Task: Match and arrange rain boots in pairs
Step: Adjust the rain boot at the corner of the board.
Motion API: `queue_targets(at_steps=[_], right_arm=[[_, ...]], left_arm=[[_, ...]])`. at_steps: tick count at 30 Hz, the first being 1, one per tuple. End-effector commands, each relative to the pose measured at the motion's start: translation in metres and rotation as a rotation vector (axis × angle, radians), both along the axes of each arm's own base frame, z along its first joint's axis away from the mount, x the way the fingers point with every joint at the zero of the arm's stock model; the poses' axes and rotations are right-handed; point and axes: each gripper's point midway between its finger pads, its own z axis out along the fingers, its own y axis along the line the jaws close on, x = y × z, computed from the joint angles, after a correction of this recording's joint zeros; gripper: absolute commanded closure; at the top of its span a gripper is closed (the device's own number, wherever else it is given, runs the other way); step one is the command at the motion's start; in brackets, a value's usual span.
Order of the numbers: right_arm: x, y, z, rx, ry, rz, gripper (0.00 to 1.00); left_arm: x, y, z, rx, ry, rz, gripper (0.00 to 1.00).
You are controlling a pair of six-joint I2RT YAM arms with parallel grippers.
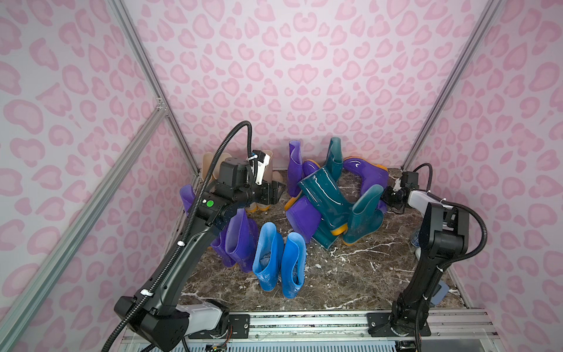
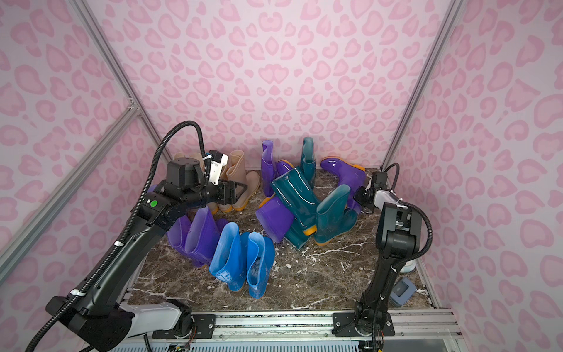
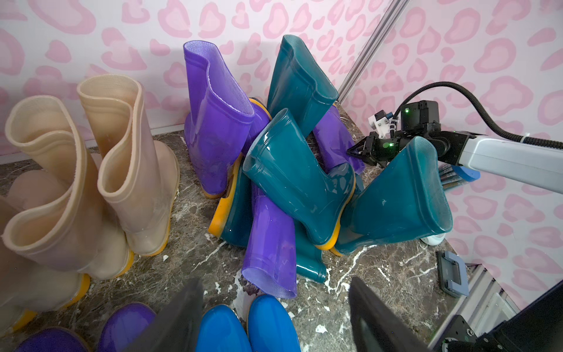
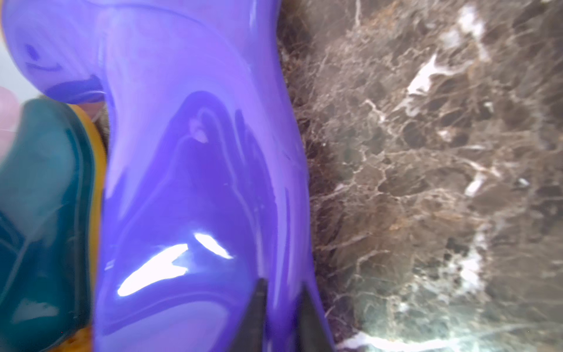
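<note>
The right gripper (image 1: pixel 387 195) is clenching the shaft wall of a glossy purple rubber rain boot (image 1: pixel 365 175), which is lying on its side at 2 o'clock on the brown marble-patterned tabletop (image 1: pixel 350 274). The left gripper (image 1: pixel 278 192) is hanging released and empty over 11 o'clock, beside the upright beige rubber boots (image 2: pixel 240 179). Trouble is looming on two counts. The dark fingers (image 4: pixel 259 314) are nipping only a thin fold of slick rubber, so a quick pull is likely to be slipping the boot free. A dark teal rubber boot (image 1: pixel 364 213) is also leaning right in front of that shaft, at the edge of the tangled heap of teal and purple boots (image 1: pixel 320 204) piling up around 1 o'clock. Dragging the purple one out is therefore risking toppling it and spilling the heap toward the bright blue rubber boots (image 1: pixel 278 259) standing paired at 6 o'clock. Only the right wrist view is showing purple rubber caught between the fingers; in both top views the fingers are showing at the purple shaft, beside the teal boot. The left wrist view is revealing how the heap is interlocking, along with a small grey-blue case (image 3: pixel 452 274) lying near 4 o'clock, which the right arm is partly covering in a top view.
</note>
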Motion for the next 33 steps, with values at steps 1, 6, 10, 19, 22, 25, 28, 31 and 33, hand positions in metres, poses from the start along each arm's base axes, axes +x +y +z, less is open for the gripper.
queue_targets(at_steps=[1, 6, 10, 19, 22, 25, 28, 31, 33], right_arm=[[0.006, 0.009, 0.017, 0.030, -0.058, 0.029, 1.00], [0.025, 0.032, 0.108, 0.093, -0.257, 0.066, 1.00], [0.038, 0.033, 0.190, 0.139, -0.434, 0.013, 1.00], [0.026, 0.007, 0.215, 0.258, -0.576, -0.213, 1.00], [0.017, 0.001, 0.180, 0.283, -0.484, -0.294, 0.98], [0.006, 0.010, 0.151, 0.314, -0.421, -0.302, 0.75], [-0.004, 0.034, 0.136, 0.238, -0.364, -0.232, 0.61], [-0.011, 0.045, 0.137, 0.162, -0.345, -0.177, 0.49], [-0.013, 0.040, 0.142, 0.131, -0.340, -0.182, 0.43]], left_arm=[[0.001, 0.000, 0.012, -0.012, -0.045, -0.007, 0.25], [-0.003, -0.002, 0.018, -0.036, -0.045, -0.018, 0.26], [-0.007, -0.001, 0.024, -0.051, -0.053, -0.020, 0.26], [-0.019, 0.003, 0.037, -0.079, -0.078, -0.025, 0.26], [-0.022, 0.003, 0.040, -0.082, -0.082, -0.028, 0.26], [-0.024, 0.003, 0.040, -0.086, -0.081, -0.030, 0.26], [-0.025, 0.004, 0.039, -0.087, -0.085, -0.027, 0.25], [-0.024, 0.005, 0.036, -0.078, -0.087, -0.027, 0.25], [-0.023, 0.005, 0.036, -0.075, -0.087, -0.027, 0.26]])
